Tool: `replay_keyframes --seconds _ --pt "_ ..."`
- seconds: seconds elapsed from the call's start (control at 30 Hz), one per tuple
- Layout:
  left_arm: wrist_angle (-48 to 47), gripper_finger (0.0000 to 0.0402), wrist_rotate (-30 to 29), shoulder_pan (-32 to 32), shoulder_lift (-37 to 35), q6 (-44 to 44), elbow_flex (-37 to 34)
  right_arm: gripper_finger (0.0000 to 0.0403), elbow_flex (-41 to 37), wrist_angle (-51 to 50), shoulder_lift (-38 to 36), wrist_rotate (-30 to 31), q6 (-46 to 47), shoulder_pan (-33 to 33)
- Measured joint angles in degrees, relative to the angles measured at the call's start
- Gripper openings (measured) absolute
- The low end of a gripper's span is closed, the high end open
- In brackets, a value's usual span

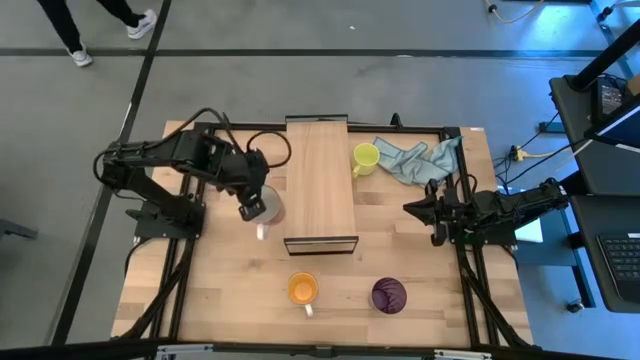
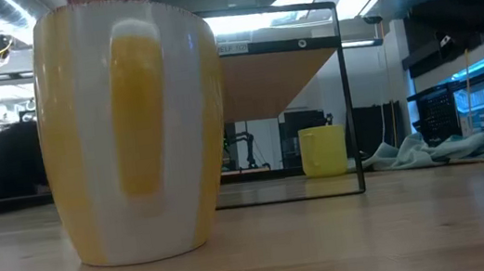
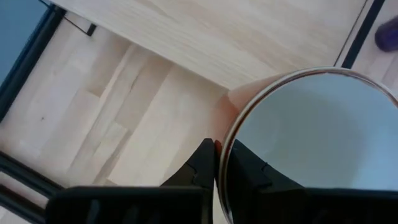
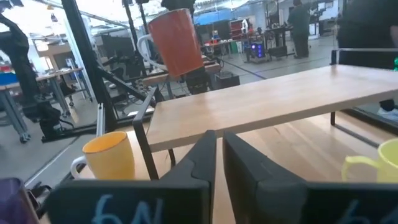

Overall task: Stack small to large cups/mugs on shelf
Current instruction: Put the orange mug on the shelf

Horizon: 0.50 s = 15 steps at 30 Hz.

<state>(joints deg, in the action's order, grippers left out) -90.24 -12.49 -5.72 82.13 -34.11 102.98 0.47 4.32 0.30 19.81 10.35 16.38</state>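
- The left claw [image 1: 251, 208] was seen just beside the left long edge of the shelf [image 1: 320, 185], raised above the bench [image 1: 220, 290].
- Its fingers [image 3: 205, 163] were pressed on the rim of a mug with an orange-red outside and a white inside [image 3: 311, 140], one finger outside the wall and one inside, so the mug was pinched.
- In the right wrist view this held mug [image 4: 177, 40] hung in the air, higher than the top board of the shelf and slightly tilted, its white handle turned to the side.
- The right claw [image 1: 436, 218] rested at the right edge of the bench, well apart from the shelf, and its fingers [image 4: 208, 158] were pressed nearly together with nothing between them.
- A yellow mug [image 1: 365, 158] stood on the bench just beside the right long edge of the shelf, near the blue-grey cloth [image 1: 420, 160].
- A mug with yellow and white stripes [image 1: 302, 290] stood on the bench in front of the dark-framed end of the shelf; in the low view it [image 2: 134, 131] filled the left part.
- The dark purple mug [image 1: 389, 295] stood to the right of the striped one, apart from it.
- Nothing was seen on top of the shelf.
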Motion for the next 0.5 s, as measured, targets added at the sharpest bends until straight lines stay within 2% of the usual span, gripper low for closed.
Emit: replay_keyframes --seconds 0.33,0.5 --pt "0.64 0.0014 0.48 4.32 0.48 6.55 -0.07 0.0032 0.0 0.05 0.02 0.02 1.38 0.0" --pt "8.12 0.0014 2.16 7.47 2.19 12.82 -0.05 0.0032 -0.02 0.07 0.02 0.04 1.38 0.0"
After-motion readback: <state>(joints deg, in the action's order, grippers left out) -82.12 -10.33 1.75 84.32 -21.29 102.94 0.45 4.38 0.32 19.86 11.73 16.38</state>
